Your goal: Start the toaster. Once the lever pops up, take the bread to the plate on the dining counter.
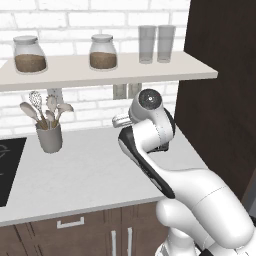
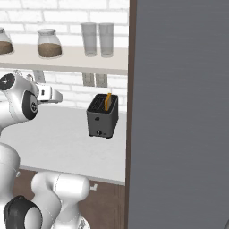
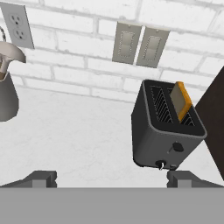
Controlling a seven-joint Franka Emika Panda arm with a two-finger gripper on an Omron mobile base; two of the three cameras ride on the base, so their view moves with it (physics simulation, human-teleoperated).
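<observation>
While the white worktop (image 3: 78, 135) lies bare and broad ahead of the arm, the toaster (image 3: 164, 127) stands at its right end, near the brick wall and just beside a dark cabinet side (image 3: 214, 118). The bread (image 3: 181, 101) stands in its right slot. The gripper (image 3: 111, 179) gapes wide, holding nothing.

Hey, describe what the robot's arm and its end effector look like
The arm is glossy white with rounded, bulbous links, a black stripe along one link and dark round caps at the joints. The end effector has two small dark grey finger tips with flat, blocky ends. No cables are visible.
</observation>
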